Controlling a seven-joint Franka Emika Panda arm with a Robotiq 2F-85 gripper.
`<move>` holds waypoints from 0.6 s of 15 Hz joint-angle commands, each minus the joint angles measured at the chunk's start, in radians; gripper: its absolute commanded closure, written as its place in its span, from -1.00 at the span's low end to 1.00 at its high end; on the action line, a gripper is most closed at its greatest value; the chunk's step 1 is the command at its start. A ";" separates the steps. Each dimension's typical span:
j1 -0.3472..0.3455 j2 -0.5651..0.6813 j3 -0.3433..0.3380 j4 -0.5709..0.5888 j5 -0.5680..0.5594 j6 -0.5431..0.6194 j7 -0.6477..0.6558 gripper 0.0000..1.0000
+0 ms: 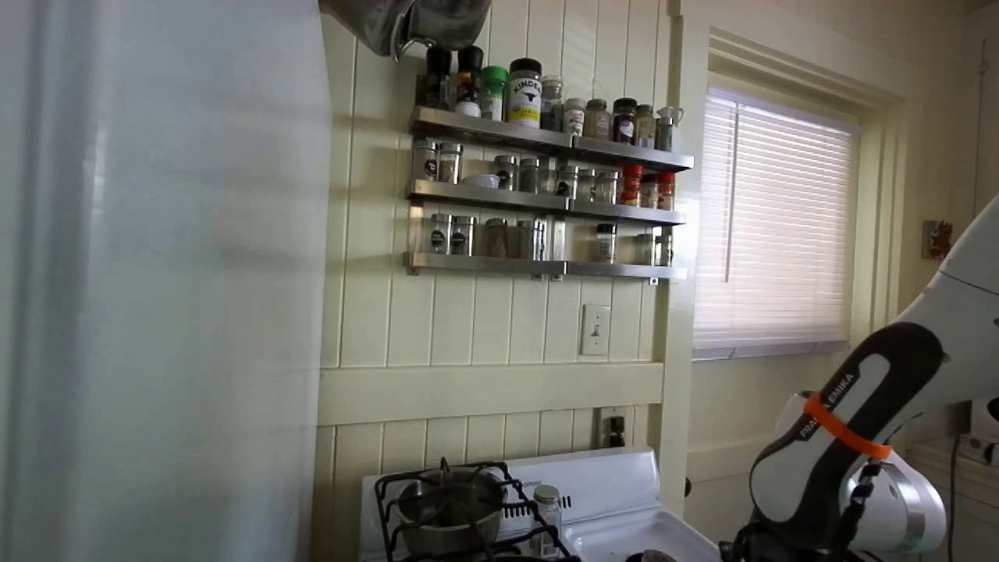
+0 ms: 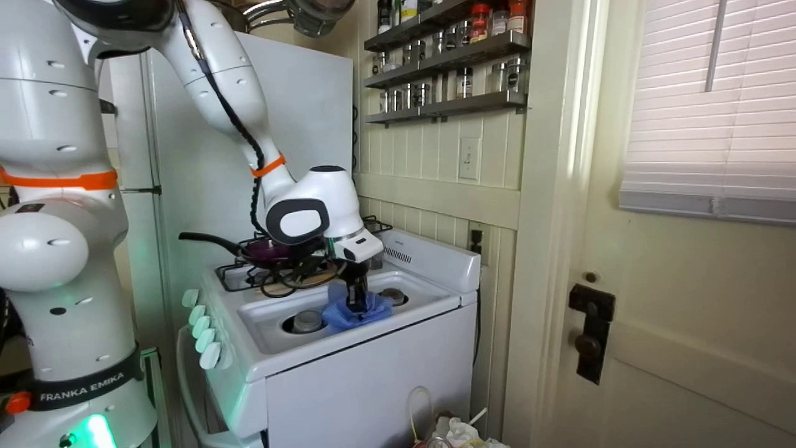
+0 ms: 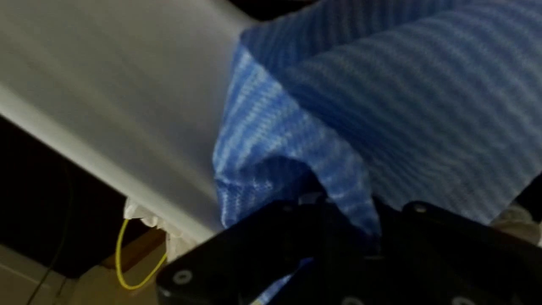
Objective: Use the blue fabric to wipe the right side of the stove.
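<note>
Yep, the gripper [image 2: 357, 303] has a bunched fold of the blue cloth [image 2: 378, 308] pinched in its grip, you can see it best at the bottom of the wrist view. In an exterior view the cloth's just below the middle of the frame, down on the stove [image 2: 367, 373], between two round burners [image 2: 307, 321]. From where I'm standing there's also a long-handled pan [image 2: 268, 250] up and left of it, plus spice jars [image 1: 524, 94] on wall shelves [image 1: 499, 197], upper middle of the frame in an exterior view.
</note>
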 commanded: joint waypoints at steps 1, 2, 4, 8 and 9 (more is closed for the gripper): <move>-0.126 -0.007 -0.005 0.001 -0.277 0.011 0.268 0.99; -0.124 -0.030 0.002 0.001 -0.355 0.012 0.342 0.99; -0.110 -0.082 0.017 -0.027 -0.440 0.037 0.378 0.99; -0.087 -0.148 0.040 -0.025 -0.535 0.102 0.305 0.99; -0.076 -0.155 0.048 -0.018 -0.547 0.118 0.286 0.99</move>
